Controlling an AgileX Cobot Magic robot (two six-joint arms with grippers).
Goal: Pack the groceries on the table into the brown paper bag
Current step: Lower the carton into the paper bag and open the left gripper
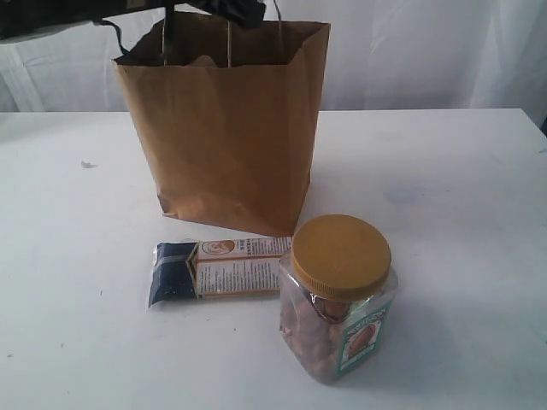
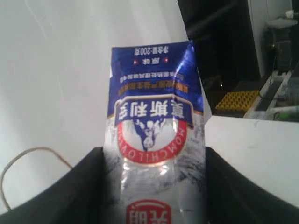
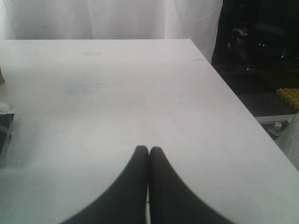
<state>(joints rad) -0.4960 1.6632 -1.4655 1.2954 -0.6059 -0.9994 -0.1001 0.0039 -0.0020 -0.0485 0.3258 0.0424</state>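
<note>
1. Left arm (image 1: 235,10): positioned at the top edge of the exterior view, directly above the open mouth of the brown paper bag (image 1: 226,128).
2. My left fingers (image 2: 88,172): clamped on either side of the small white carton (image 2: 154,121). The carton has a blue panel and a red round emblem, and it is held off the worktop (image 1: 461,188).
3. Brown paper bag: upright on the worktop, left of centre, mouth open.
4. Navy-orange packet (image 1: 218,269): flat on the worktop just in front of the bag, its right end meeting the clear jar (image 1: 338,295).
5. Clear jar: upright, mustard-yellow lid (image 1: 340,254) on, near the bag's front right corner.
6. My right fingers (image 3: 142,156): pressed together, holding nothing, above bare worktop.
</note>
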